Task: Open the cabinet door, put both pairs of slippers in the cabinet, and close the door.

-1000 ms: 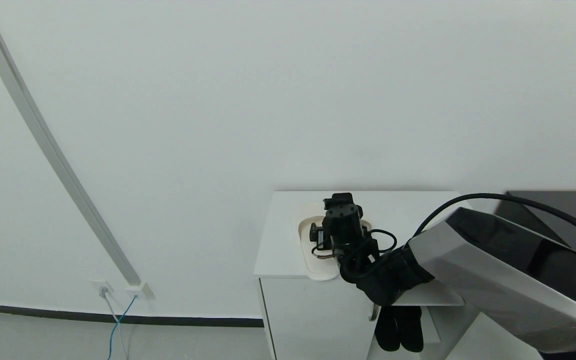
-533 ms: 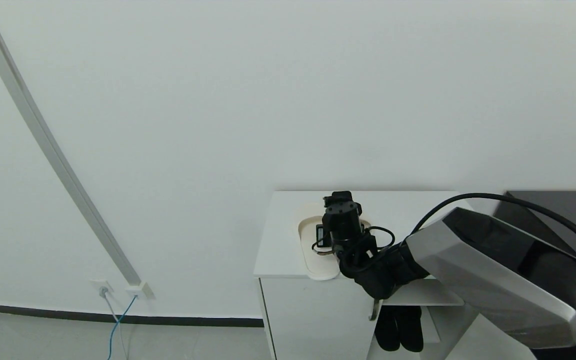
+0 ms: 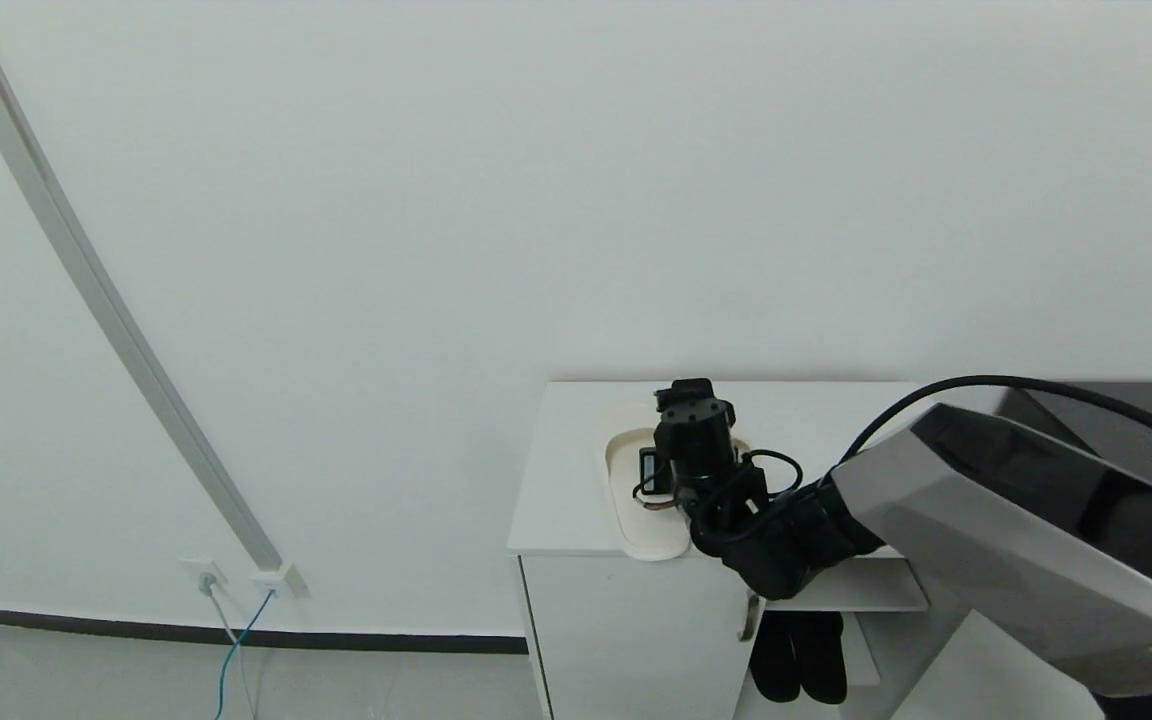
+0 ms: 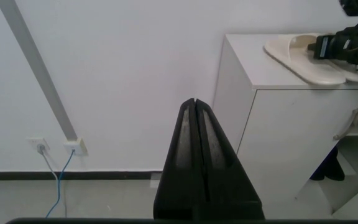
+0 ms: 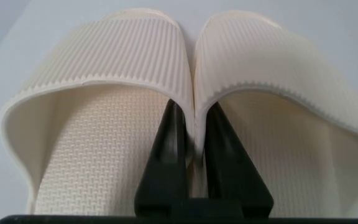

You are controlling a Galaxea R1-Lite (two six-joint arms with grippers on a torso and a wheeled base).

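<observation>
A pair of cream slippers (image 3: 642, 520) lies side by side on top of the white cabinet (image 3: 564, 490), at its front edge. My right gripper (image 5: 194, 118) has one finger inside each slipper and is shut on their two touching inner walls (image 5: 194, 74). A pair of black slippers (image 3: 798, 655) stands on a lower shelf in the cabinet's open right half. The cabinet door (image 3: 636, 630) with its metal handle (image 3: 751, 615) covers the left half. My left gripper (image 4: 195, 106) hangs shut and empty in front of the wall, left of the cabinet (image 4: 278, 130).
A grey conduit (image 3: 106, 300) runs slanting down the white wall to sockets (image 3: 204, 575) with a blue cable (image 3: 236, 640). Open floor lies left of the cabinet. A dark surface (image 3: 1136, 400) sits to the right of the cabinet.
My right gripper has shifted slightly to the right on the cabinet top, and the cream slippers have moved with it. The right arm's elbow has swung right.
</observation>
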